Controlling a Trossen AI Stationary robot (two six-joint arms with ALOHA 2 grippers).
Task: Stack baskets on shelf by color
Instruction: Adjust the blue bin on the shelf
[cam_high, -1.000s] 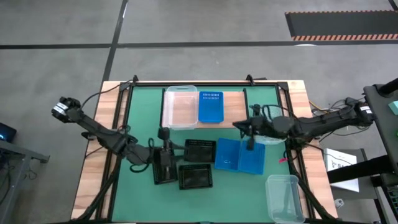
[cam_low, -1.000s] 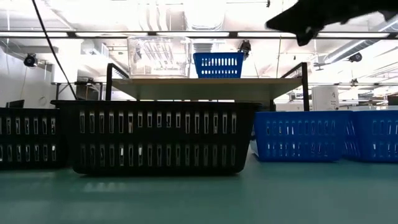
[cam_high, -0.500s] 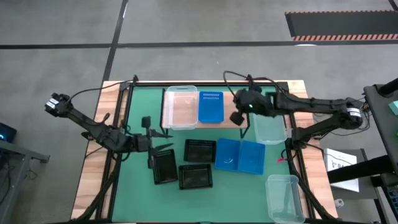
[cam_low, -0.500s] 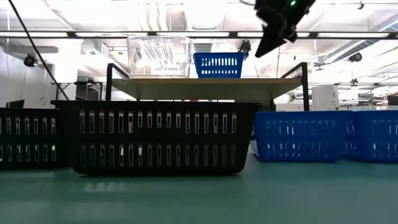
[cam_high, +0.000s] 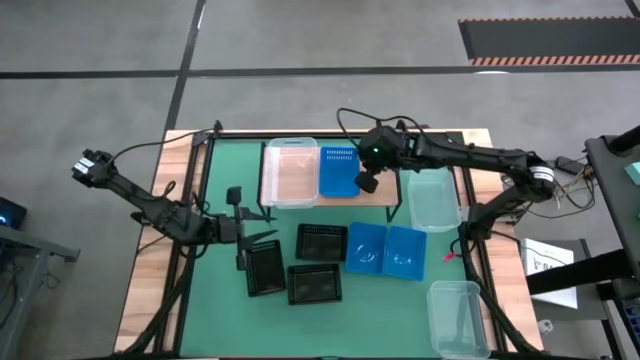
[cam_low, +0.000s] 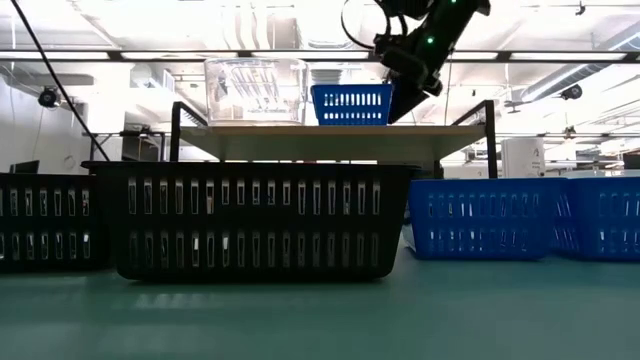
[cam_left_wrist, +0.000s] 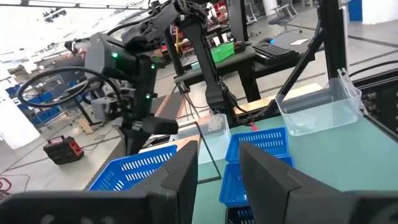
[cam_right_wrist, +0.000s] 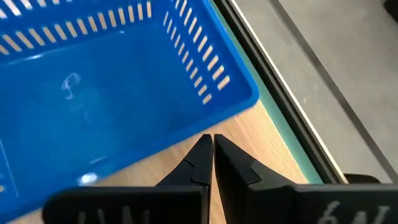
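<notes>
Half-done at most: set one clear basket and one blue basket side by side on the shelf, presumably to seed a stack per colour. Hung the right gripper pinched together and empty just beside the blue one. Poised the left gripper parted, holding nothing, by the black baskets, likely for the next pick.

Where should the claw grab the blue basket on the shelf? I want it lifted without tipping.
Probably its near short rim, coming from above. The blue basket sits upright and open-topped on the shelf, its long side close beside the clear tub, so that flank is tight. The right claw, shut, hovers by the basket's other long side; it must open first.
</notes>
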